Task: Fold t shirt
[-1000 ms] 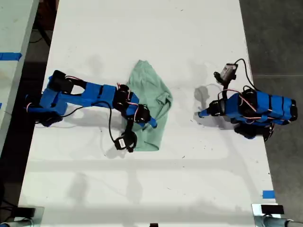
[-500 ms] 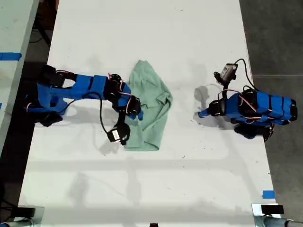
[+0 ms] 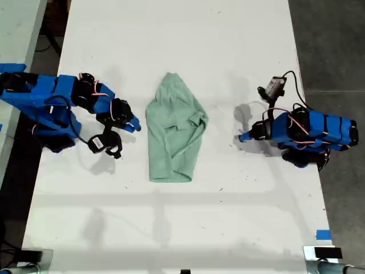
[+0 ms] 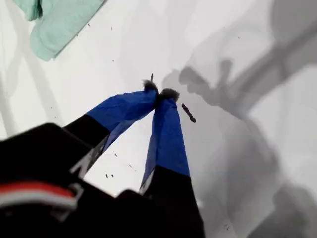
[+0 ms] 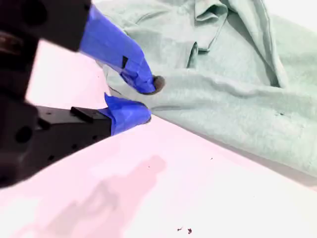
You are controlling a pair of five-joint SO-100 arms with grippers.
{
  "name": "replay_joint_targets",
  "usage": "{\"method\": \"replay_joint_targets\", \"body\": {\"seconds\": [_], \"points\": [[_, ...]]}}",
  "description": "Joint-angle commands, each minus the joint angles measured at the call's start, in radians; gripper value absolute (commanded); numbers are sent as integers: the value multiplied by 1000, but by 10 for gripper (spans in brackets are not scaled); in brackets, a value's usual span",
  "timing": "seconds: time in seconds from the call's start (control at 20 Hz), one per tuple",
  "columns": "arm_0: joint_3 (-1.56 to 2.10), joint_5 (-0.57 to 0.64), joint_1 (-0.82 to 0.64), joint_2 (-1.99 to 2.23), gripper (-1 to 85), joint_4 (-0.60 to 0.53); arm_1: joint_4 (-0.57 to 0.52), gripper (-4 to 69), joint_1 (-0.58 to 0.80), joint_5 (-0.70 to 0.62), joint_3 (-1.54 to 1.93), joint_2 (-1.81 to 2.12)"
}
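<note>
Where wrinkles gather, soft mint t shirt [image 3: 173, 132], bare white table [image 3: 228, 217].

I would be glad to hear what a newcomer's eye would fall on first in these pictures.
The wrinkled pale mint-green cotton t shirt stands out first, bunched lengthwise mid-way across the white table. Blue arms flank it: my second claw, on the exterior view's left, sits slightly open beside the cloth's edge, while my first claw, on that view's right, is shut and well apart from it.
</note>
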Motion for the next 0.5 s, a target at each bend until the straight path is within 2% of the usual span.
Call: {"method": "replay_joint_targets", "body": {"seconds": [0.0, 0.25, 0.35, 0.4, 0.45], "points": [[362, -23, -15, 258, 48, -252, 3, 22, -5, 2, 58, 14], [821, 12, -103, 365, 32, -614, 3, 22, -3, 2, 58, 14], [933, 51, -120, 612, 33, -584, 3, 22, -3, 3, 58, 14], [1005, 66, -138, 850, 32, -460, 3, 22, -3, 3, 58, 14], [1032, 48, -155, 1166, 32, -195, 3, 22, -6, 5, 58, 14]]}}
